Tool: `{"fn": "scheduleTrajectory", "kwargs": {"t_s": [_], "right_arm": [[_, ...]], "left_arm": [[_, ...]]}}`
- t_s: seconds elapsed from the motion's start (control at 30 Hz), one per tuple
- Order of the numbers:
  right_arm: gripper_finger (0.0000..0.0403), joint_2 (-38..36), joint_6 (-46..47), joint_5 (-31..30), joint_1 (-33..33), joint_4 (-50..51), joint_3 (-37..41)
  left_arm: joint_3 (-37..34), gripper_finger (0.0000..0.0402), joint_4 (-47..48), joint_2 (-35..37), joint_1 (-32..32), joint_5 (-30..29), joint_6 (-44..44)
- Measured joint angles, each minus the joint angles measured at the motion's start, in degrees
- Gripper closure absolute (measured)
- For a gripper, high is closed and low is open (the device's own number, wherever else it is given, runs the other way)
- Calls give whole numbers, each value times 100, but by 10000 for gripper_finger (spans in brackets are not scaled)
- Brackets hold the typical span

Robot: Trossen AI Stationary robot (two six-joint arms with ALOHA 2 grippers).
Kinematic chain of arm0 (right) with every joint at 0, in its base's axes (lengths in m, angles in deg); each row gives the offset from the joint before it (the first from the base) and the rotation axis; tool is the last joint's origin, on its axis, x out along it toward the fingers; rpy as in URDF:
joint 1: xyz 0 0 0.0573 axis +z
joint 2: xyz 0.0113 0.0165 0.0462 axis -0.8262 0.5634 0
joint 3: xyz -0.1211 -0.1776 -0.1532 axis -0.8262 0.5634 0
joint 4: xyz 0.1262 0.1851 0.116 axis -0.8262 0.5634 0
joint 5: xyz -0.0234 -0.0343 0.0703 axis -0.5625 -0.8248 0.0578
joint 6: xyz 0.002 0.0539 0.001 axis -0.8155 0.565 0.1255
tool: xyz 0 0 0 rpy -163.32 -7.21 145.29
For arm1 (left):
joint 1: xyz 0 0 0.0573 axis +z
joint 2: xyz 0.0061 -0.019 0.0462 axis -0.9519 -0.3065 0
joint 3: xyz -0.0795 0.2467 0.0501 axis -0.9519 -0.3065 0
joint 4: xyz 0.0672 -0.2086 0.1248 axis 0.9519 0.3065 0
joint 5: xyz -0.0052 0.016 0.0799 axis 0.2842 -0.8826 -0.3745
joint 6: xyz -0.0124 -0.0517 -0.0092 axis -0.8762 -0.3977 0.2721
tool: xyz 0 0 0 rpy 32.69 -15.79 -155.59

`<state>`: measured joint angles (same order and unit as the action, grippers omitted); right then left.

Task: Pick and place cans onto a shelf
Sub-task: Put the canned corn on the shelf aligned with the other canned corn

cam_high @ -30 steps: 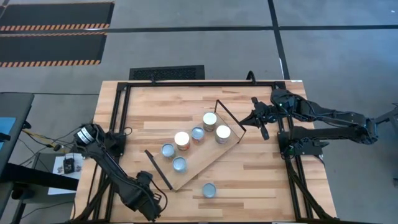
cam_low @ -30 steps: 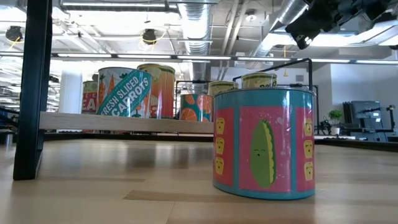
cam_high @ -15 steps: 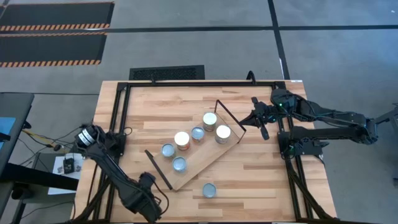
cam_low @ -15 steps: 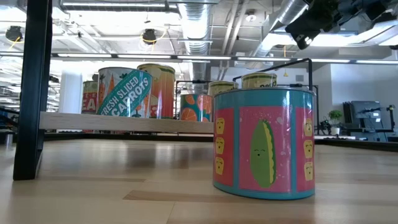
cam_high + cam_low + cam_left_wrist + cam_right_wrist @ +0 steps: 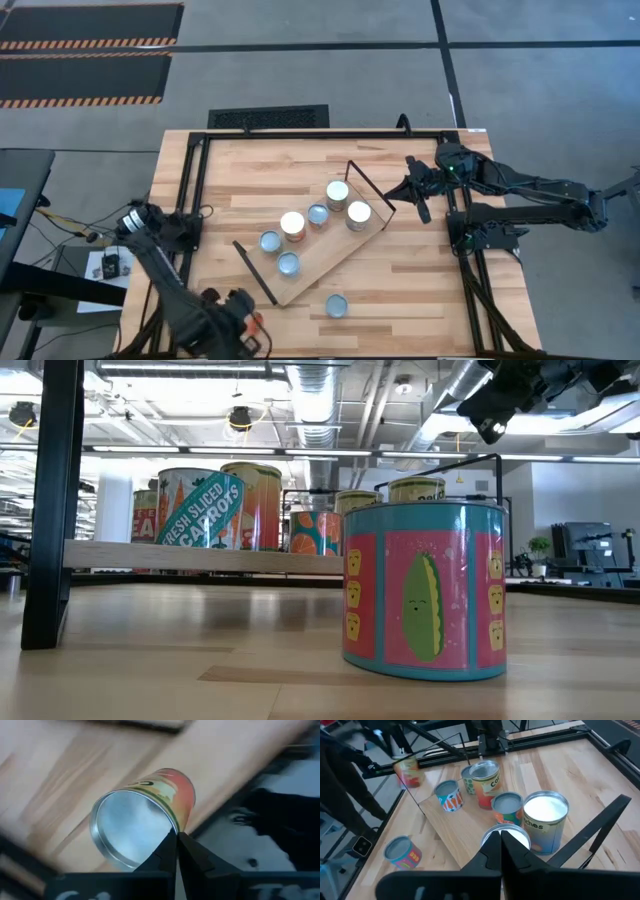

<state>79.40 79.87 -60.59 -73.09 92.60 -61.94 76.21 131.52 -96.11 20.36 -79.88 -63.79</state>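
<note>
The shelf (image 5: 322, 248), a light-wood board with black wire brackets, lies slantwise mid-table and carries several cans (image 5: 292, 224). One teal can (image 5: 336, 305) stands alone on the table near the front edge, large in the low view (image 5: 425, 590). My left gripper (image 5: 177, 845) is at the near left corner (image 5: 238, 322), shut on an orange-labelled can with a silver top (image 5: 131, 827). That can also shows in the right wrist view (image 5: 407, 771). My right gripper (image 5: 500, 842) hovers shut above the shelf's far right end (image 5: 420, 205). My left gripper pinches the can's top rim (image 5: 172, 826) between its two fingertips, which stand almost together there. The fingers come from above, pointing down. The can hangs tilted below them, its silver top turned up and its labelled side (image 5: 182, 795) slanting away beneath.
A black metal frame (image 5: 190, 190) runs around the tabletop, and one rail passes close by the held can (image 5: 385, 767). The shelf's upright wire brackets (image 5: 370, 185) stand at both short ends. Bare wood lies right of the lone can (image 5: 420, 290).
My left arm has folded at the elbow and lifted its gripper at the table's near left corner, with the wrist rolling. A sliver of the orange can now shows beside the gripper in the high view. My right arm has kept still.
</note>
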Motion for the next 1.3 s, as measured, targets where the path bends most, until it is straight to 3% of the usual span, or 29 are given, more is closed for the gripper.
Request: {"fn": "scheduleTrajectory", "kwargs": {"t_s": [0.27,0.5,0.7,0.9,1.07,1.3], "right_arm": [[395,0,275,-1,-2,3,0],[395,-3,296,1,-3,11,0],[395,-72,87,74,-213,34,0],[395,-376,-4,213,-483,29,0],[395,-724,17,215,-677,144,-1],[395,-1043,-12,220,-836,408,-1]], "left_arm": [[1144,401,-1230,11,-401,-1214,1937],[1747,401,-1018,11,480,-1903,3240],[1838,401,-966,11,1790,-1771,4629],[1842,401,-988,-180,2878,-1544,5238],[1840,402,-952,-438,3335,-939,5482],[1996,402,-518,-586,3416,-732,5059]]}}
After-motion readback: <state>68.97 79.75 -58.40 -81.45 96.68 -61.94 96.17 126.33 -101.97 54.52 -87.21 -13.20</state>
